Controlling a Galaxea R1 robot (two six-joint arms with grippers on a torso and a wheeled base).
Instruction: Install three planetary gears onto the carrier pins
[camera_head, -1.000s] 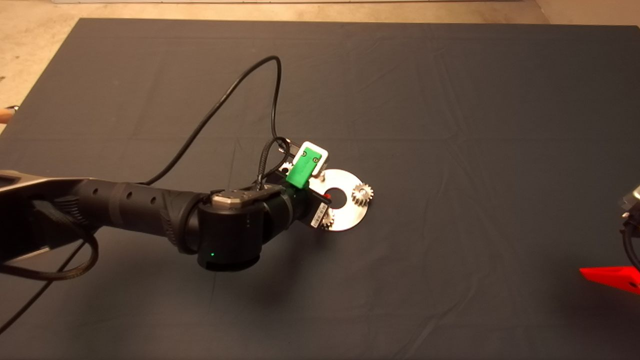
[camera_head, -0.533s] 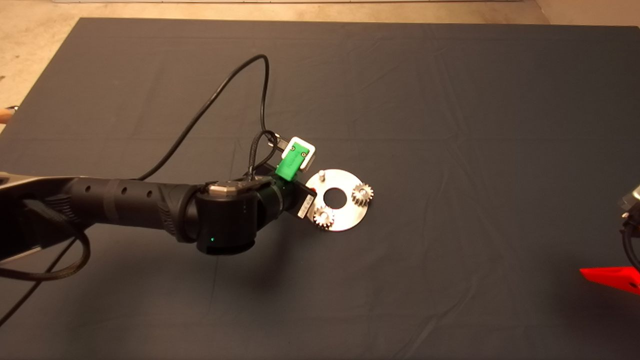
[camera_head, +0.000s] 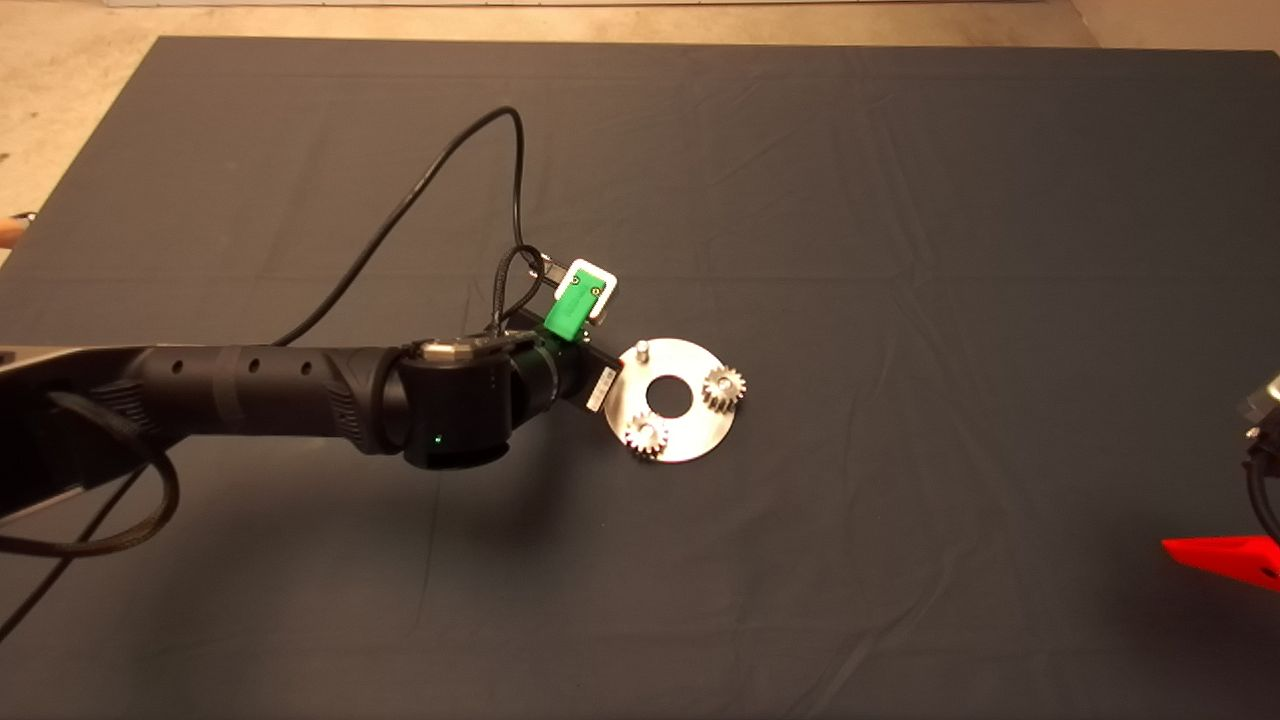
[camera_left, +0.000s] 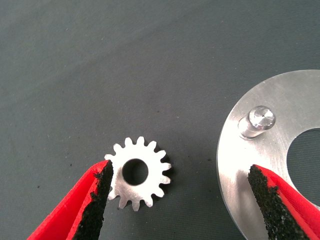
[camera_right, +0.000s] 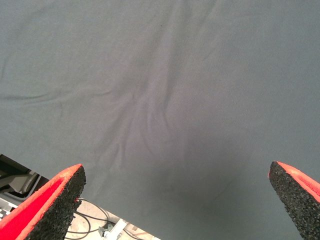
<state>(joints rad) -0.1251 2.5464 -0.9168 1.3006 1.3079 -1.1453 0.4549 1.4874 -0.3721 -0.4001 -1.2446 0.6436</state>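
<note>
Left gripper (camera_left: 180, 192) hovered with its fingers spread wide, holding nothing, at the carrier disc's (camera_head: 700, 435) near edge. One pad (camera_left: 97, 197) sat against the rim of the loose third gear (camera_left: 140, 172), which lay flat on the mat (camera_left: 150, 60); the other pad (camera_left: 270, 200) hung over the disc, just short of the bare pin (camera_left: 257, 120). Beyond the gripper, two gears (camera_head: 724, 385) (camera_head: 646, 434) already sat on their pins. To my eye the grip wanted re-centring first: shift sideways until both pads flanked the gear and cleared the disc, then close across the teeth, lift it level, and bring the bore squarely over the pin before lowering. Any tilt would likely jam it. Right gripper (camera_right: 175, 200) waited well off to the side, open wide over bare mat.
</note>
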